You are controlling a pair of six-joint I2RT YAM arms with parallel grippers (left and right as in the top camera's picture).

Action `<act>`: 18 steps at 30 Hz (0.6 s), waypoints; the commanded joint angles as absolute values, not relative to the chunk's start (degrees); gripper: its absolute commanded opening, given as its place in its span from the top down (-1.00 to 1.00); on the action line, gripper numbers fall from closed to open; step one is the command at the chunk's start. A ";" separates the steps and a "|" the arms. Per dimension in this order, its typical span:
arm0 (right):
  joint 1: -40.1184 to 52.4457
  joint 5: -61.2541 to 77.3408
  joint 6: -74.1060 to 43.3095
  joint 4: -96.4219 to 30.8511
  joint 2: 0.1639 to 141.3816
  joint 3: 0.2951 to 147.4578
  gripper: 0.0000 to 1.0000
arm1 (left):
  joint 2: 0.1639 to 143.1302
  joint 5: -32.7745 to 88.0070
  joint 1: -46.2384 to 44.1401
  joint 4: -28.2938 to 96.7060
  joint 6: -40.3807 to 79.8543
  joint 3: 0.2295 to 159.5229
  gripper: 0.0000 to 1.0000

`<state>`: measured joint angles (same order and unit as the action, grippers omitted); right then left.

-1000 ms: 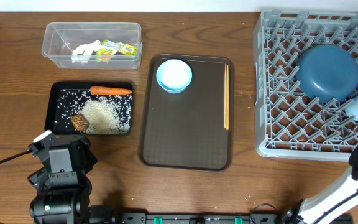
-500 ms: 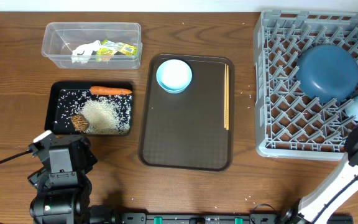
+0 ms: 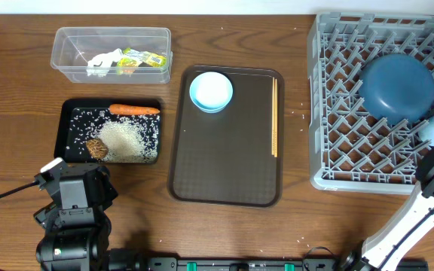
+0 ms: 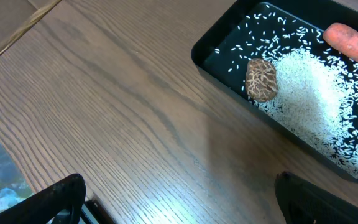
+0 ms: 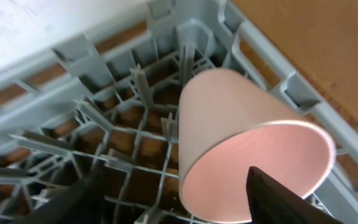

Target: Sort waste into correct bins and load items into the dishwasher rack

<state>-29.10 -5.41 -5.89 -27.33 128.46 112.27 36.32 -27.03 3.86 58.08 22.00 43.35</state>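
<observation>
The white cup (image 5: 241, 118) lies on its side at the right edge of the grey dishwasher rack (image 3: 337, 98), beside the dark blue dish (image 3: 398, 86). My right gripper (image 5: 173, 177) stands open at the cup's mouth, one finger in front of the opening and the other well clear of the wall. On the brown serving tray (image 3: 224, 158) sit a light blue bowl (image 3: 211, 91) and wooden chopsticks (image 3: 274, 117). The black tray (image 3: 64, 132) holds a carrot (image 3: 134, 110), rice (image 3: 123, 139) and a brown lump (image 3: 96, 148). My left gripper (image 4: 178, 180) hangs open over bare table.
The clear tub (image 3: 70, 41) at the back left holds crumpled white paper (image 3: 104, 62) and yellow-green wrappers (image 3: 143, 58). My left arm (image 3: 70, 203) rests at the front left. My right arm (image 3: 428, 218) reaches up from the front right corner to the rack.
The right gripper has shifted slightly at the rack's right edge, and slightly less of the white cup shows beside it. The left arm has not moved.
</observation>
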 commanded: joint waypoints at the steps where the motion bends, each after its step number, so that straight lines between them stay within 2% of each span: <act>1: -28.58 -7.88 -6.20 -27.44 131.50 112.40 -0.16 | 36.34 -27.90 3.79 58.17 21.23 43.03 -0.96; 4: -28.58 -8.60 -6.44 -27.16 131.52 112.40 0.24 | 36.34 -27.90 3.79 58.19 21.23 43.03 -0.96; 8: -28.58 -8.67 -6.83 -27.03 131.48 112.42 0.54 | 36.34 -27.90 3.79 58.17 21.23 43.03 -0.96; 14: -28.58 -8.88 -8.45 -27.05 131.48 112.44 0.94 | 36.34 -27.92 3.79 58.19 21.23 43.03 -0.96; 18: -28.58 -8.91 -9.04 -27.11 131.48 112.46 0.98 | 36.34 -27.90 3.79 58.17 21.23 43.03 -0.96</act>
